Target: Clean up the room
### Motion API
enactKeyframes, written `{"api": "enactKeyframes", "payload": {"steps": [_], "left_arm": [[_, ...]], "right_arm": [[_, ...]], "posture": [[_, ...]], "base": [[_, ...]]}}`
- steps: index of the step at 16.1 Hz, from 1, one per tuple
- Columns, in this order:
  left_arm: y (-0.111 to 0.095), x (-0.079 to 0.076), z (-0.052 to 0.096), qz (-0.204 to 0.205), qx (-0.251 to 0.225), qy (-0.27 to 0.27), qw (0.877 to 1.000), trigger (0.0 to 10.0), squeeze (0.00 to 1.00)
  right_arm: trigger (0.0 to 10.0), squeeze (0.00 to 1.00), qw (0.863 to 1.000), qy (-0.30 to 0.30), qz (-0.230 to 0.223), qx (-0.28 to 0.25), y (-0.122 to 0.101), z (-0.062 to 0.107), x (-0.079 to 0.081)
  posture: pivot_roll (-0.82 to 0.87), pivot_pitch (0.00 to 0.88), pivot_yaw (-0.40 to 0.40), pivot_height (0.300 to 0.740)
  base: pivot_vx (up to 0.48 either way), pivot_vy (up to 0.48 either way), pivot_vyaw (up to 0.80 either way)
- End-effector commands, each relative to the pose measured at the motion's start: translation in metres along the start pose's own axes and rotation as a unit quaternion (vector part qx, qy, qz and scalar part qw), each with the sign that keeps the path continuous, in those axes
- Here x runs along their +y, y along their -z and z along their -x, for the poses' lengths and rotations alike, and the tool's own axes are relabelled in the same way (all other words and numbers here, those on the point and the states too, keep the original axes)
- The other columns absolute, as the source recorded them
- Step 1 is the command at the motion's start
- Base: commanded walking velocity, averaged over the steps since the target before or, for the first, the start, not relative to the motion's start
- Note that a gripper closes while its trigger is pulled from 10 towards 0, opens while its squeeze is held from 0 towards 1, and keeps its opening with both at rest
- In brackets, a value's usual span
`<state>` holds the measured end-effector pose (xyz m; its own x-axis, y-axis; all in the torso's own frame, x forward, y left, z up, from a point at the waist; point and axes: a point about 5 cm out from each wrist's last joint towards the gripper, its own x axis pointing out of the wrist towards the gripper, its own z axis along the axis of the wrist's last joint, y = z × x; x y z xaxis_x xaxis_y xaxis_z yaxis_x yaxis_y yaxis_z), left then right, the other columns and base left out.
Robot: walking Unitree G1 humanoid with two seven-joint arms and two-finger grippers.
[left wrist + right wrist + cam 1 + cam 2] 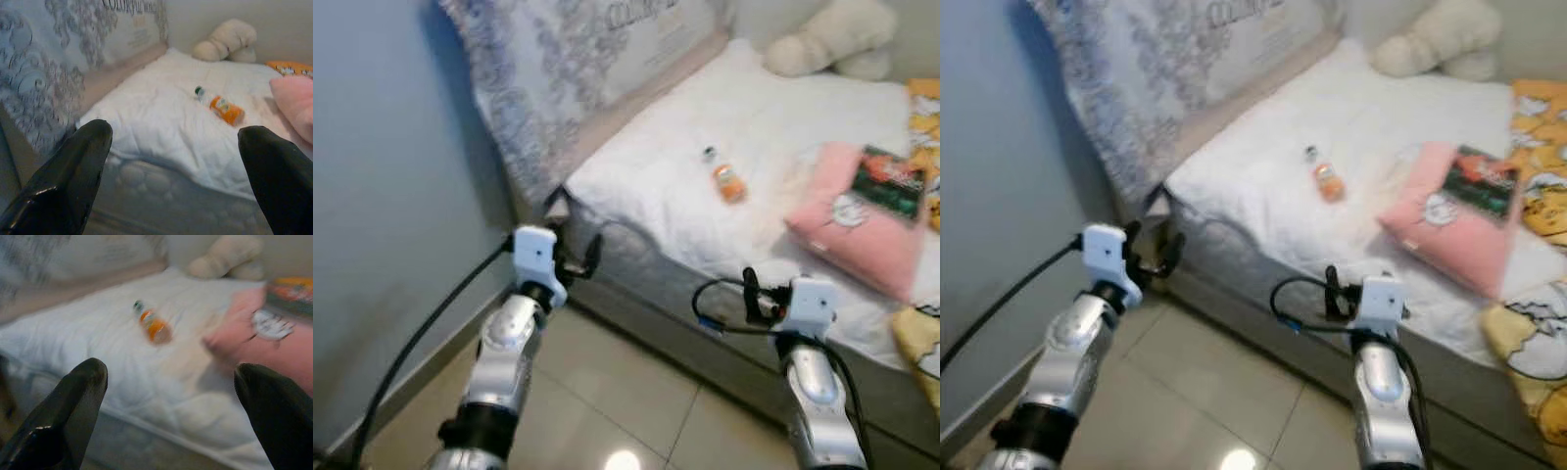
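An orange bottle with a green cap (726, 179) lies on its side on the white bed sheet (646, 176), also seen from the left wrist as the bottle (222, 106). To its right rests a pink pillow (852, 220) with a dark green and red packet (889, 182) on top. My left gripper (576, 235) hangs open near the bed's corner, short of the mattress edge. My right gripper (759, 294) is open too, just before the bed's side, below the pillow. Both wrist views show wide gaps between the fingers, with nothing held.
A cream plush toy (827, 39) sits at the bed's far end. Yellow cartoon cloth (925, 127) lies at the right edge. A patterned headboard cushion (568, 69) leans behind the bed. The blue wall (391, 196) is close on my left, over a tiled floor (626, 392).
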<state>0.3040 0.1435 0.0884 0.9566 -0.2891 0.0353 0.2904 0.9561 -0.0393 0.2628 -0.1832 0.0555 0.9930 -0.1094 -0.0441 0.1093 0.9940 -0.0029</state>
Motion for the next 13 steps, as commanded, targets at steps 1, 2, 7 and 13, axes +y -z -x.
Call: {"api": "enactKeyframes", "payload": {"steps": [1, 2, 7, 13], "left_arm": [[-0.007, -0.007, -0.009, 0.000, -0.014, 0.009, 1.000, 10.0, 0.00], [-0.007, -0.006, -0.010, -0.002, -0.014, 0.009, 1.000, 10.0, 0.00], [-0.007, 0.002, -0.014, -0.015, -0.010, -0.005, 1.000, 10.0, 0.00], [-0.008, 0.009, -0.018, -0.018, -0.012, -0.028, 0.999, 10.0, 0.00]], "right_arm": [[10.0, 0.00, 1.000, 0.014, 0.001, 0.007, 0.002, 0.000, -0.007], [10.0, 0.00, 1.000, 0.018, 0.001, 0.009, 0.002, -0.001, -0.008], [10.0, 0.00, 1.000, 0.014, 0.017, 0.015, 0.006, -0.003, -0.008], [10.0, 0.00, 1.000, 0.000, 0.025, 0.004, 0.002, -0.007, -0.001]], "posture": [[0.08, 0.000, -0.021, 0.735], [0.08, 0.000, -0.021, 0.735], [0.08, 0.000, -0.021, 0.735], [0.08, 0.000, -0.015, 0.735]], "base": [[0.472, 0.000, -0.69], [0.480, 0.000, -0.69], [0.472, 0.000, -0.55], [0.461, 0.000, 0.00]]}}
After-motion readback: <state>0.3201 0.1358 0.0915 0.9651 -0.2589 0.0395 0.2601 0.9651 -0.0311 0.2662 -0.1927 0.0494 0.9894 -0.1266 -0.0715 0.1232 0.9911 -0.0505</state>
